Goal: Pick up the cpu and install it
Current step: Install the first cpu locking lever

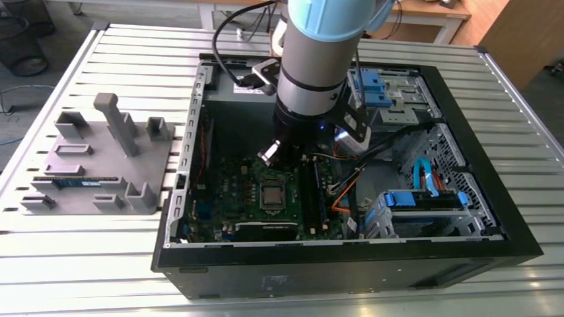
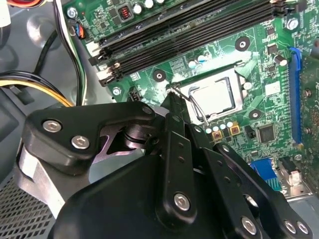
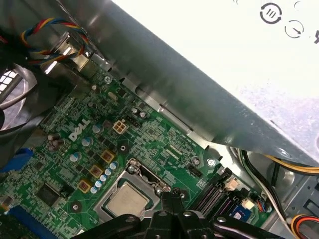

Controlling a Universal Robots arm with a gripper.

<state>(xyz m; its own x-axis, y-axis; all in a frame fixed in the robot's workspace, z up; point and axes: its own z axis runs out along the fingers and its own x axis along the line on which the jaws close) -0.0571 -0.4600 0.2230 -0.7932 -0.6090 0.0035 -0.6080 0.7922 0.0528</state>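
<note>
In the exterior view, a grey tray (image 1: 97, 165) lies at the left, and the arm hides part of the open computer case (image 1: 493, 218). The cpu (image 1: 271, 194) sits in its socket on the green board (image 1: 234, 191), just below the gripper (image 2: 172, 102) (fingers pinched together, holding nothing). Board writing reads DELL.

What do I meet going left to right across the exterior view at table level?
Grey parts holder → computer case's left wall → cpu in its socket → memory slots → blue drive cage → case's right wall.
</note>
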